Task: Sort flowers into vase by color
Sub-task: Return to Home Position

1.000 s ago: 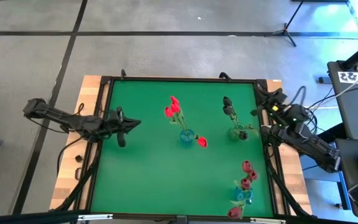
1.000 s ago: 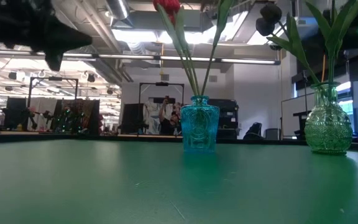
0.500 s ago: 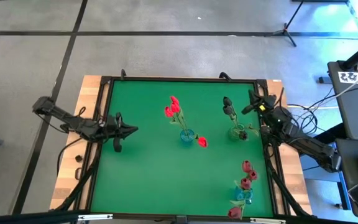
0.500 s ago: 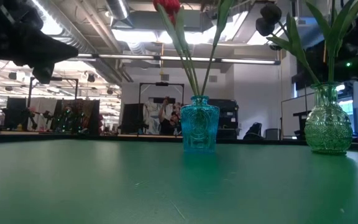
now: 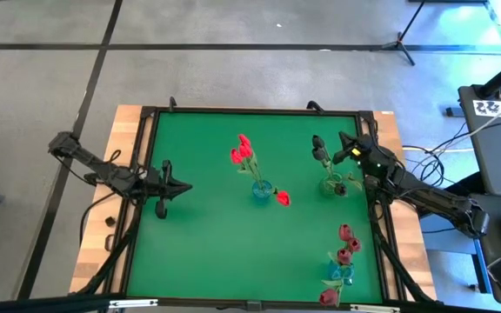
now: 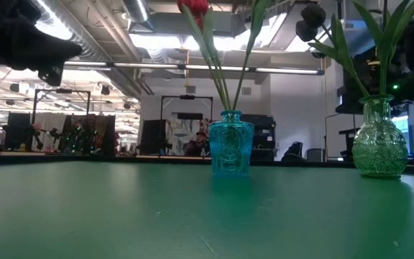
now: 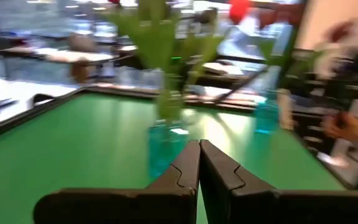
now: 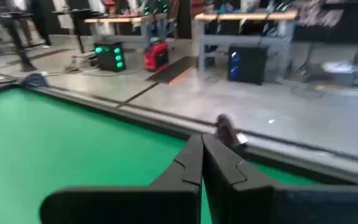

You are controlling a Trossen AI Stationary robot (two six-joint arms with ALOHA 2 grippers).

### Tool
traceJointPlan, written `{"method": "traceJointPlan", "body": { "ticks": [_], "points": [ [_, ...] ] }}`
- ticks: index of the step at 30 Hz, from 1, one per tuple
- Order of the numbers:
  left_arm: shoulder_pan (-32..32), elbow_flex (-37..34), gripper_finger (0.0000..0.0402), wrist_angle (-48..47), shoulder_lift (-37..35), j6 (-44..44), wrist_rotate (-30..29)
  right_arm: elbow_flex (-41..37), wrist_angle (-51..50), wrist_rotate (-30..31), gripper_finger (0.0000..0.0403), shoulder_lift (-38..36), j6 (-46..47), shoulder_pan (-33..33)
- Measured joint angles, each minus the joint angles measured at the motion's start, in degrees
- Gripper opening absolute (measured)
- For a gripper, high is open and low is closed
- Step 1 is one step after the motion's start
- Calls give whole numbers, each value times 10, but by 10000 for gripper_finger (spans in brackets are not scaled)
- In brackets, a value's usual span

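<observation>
1. From above, all three bunches are seen on the green table (image 5: 198, 243). The red flowers (image 5: 243, 152) stand in a blue vase (image 5: 261, 189) near the middle. The dark flowers (image 5: 319, 149) stand in a green vase (image 5: 333, 184) toward the right side. The pink flowers (image 5: 346, 243) stand in a second blue vase (image 5: 341, 275) by the near right corner.
2. In the low view only the blue vase (image 6: 230, 151) and the green vase (image 6: 378, 144) are shown, both upright and well apart; the pink bunch is seen from above and in the left wrist view.
3. What looks like a person's hand (image 7: 348, 127) beyond the table is caught by the left wrist view only.
4. The state of the fingers is settled by the wrist views. The left gripper's fingers (image 7: 188, 165) are pressed together with nothing between them, and so are the right gripper's fingers (image 8: 191, 158).
5. The left arm is stretched in from the table's left edge, and the left gripper (image 5: 179, 186) is held just inside that edge, pointed toward the blue vase and well apart from it.
6. The right arm is reached in from the right side, and the right gripper (image 5: 341, 139) is held just beside the dark flower heads, near the green vase.
7. Against a second ago, the left gripper has been drawn back slightly toward its edge. The right gripper, then by the table's right edge, has been swung out over the table. The flowers and vases are unmoved.
</observation>
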Motion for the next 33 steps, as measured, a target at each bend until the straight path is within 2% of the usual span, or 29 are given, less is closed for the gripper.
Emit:
{"method": "traceJointPlan", "body": {
  "ticks": [4,7,12,14,18,21,33],
  "points": [
    [51,0,4,15,-1,14,117,0,-6,-88,5,15,71,0],
    [102,0,4,22,-1,4,186,-1,-9,-143,5,23,91,0],
    [161,0,4,15,-1,-68,232,-1,-6,-128,5,30,74,0],
    [167,0,4,-3,0,-80,224,-1,-7,-123,5,30,66,0],
    [170,0,6,-47,0,-113,139,-1,-8,-123,5,31,59,0],
    [170,0,10,-58,0,-111,106,-1,-3,-125,5,31,59,0],
    [170,0,11,-57,0,-111,104,-2,1,-127,5,31,59,0]
  ]
}}
